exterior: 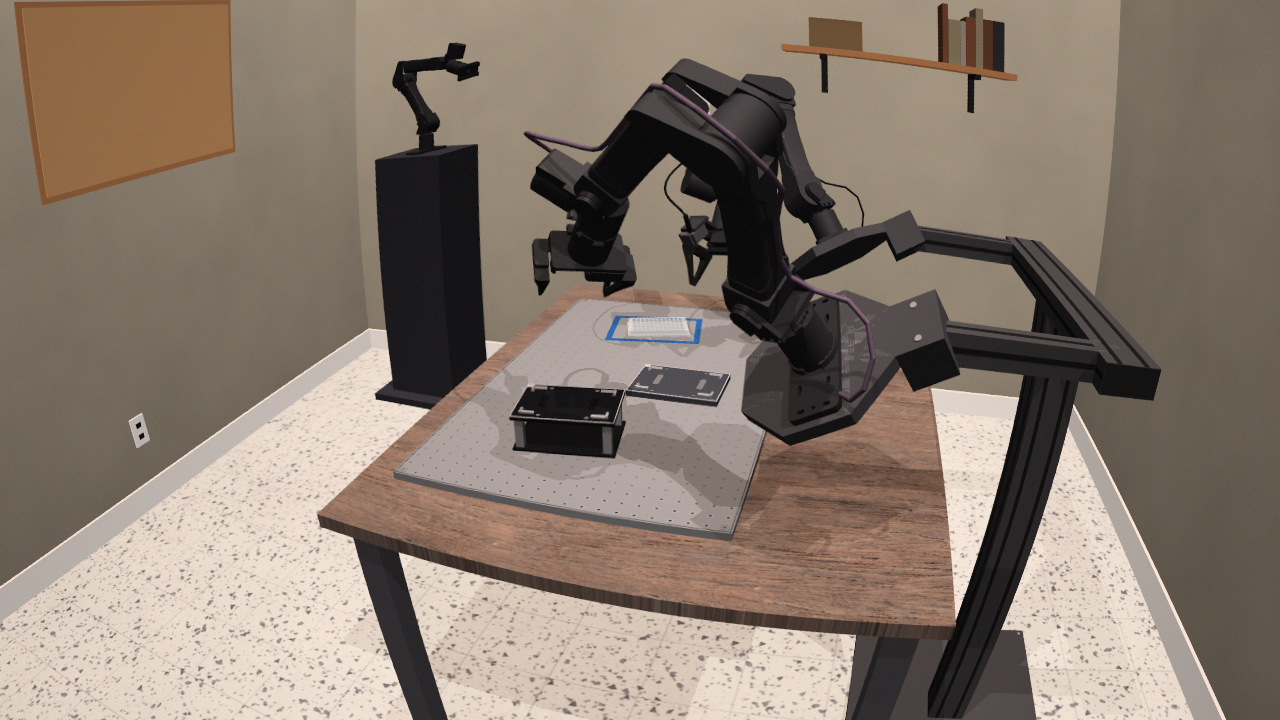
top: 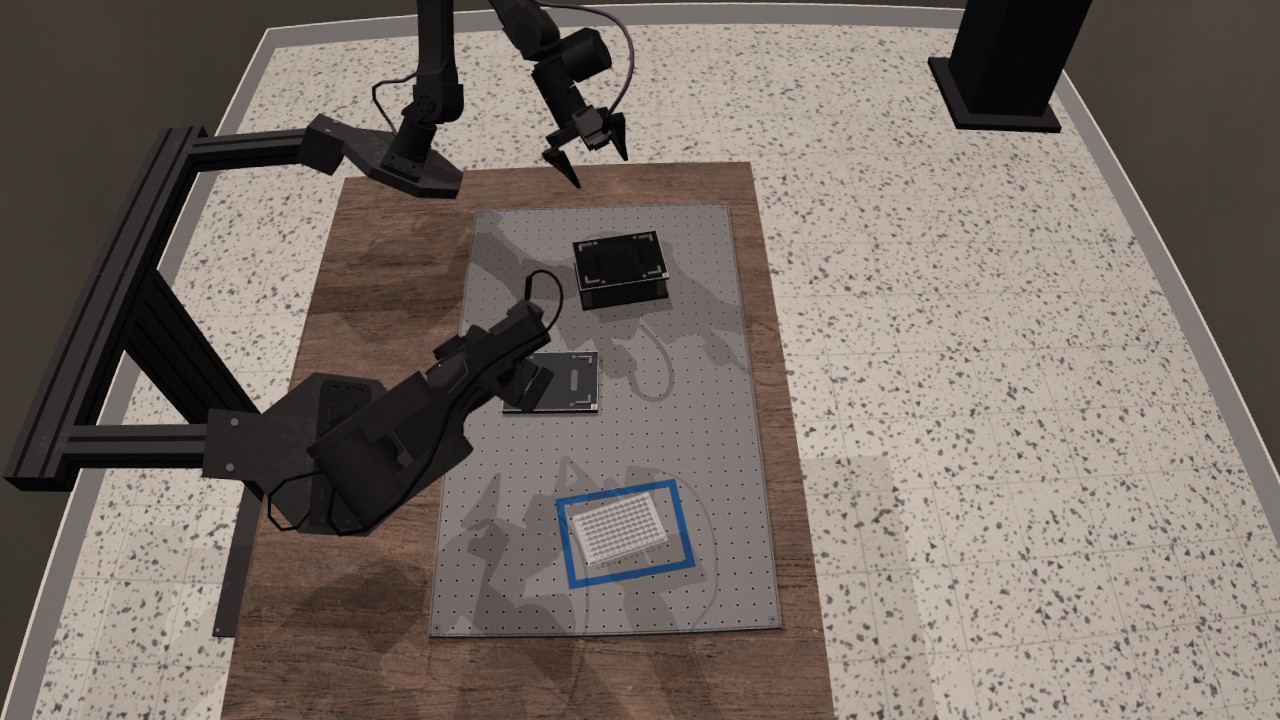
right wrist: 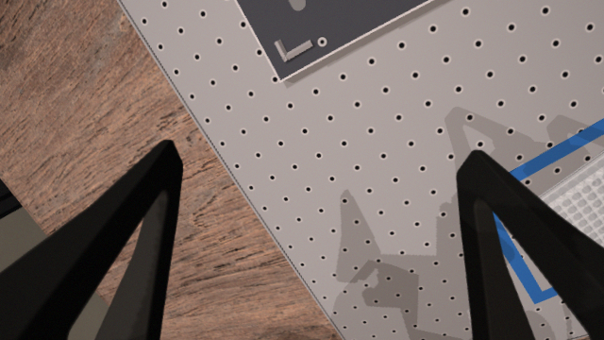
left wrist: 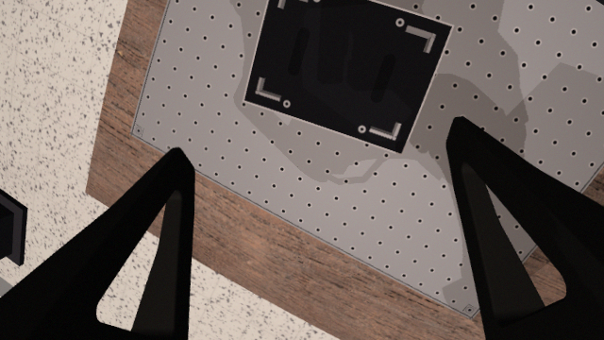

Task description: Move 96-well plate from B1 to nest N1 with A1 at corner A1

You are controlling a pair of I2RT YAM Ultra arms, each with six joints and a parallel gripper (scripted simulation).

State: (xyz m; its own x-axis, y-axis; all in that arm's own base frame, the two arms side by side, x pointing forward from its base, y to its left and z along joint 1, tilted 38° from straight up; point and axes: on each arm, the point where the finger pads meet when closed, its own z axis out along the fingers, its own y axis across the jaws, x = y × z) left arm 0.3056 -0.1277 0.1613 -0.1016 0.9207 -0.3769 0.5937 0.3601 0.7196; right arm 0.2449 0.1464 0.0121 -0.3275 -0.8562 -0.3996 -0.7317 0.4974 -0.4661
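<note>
The clear 96-well plate (top: 619, 526) lies flat inside the blue-taped bench spot B1; it also shows in the exterior view (exterior: 662, 326) and at the right edge of the right wrist view (right wrist: 582, 198). Its cut corner is too small to make out. The raised black nest N1 (top: 621, 266) stands empty with its corner locators showing (left wrist: 346, 71). My left gripper (top: 586, 147) (left wrist: 313, 144) is open and empty, high above the table edge beside the nest. My right gripper (top: 535, 383) (right wrist: 324, 156) is open and empty, above the board between a flat dark plate and B1.
A flat dark plate (top: 568, 380) with corner locators lies on the grey pegboard (top: 599, 420) between the nest and B1. The arms' black frame (top: 107, 340) runs along one side of the table. A black pedestal (exterior: 429, 268) stands on the floor beyond it.
</note>
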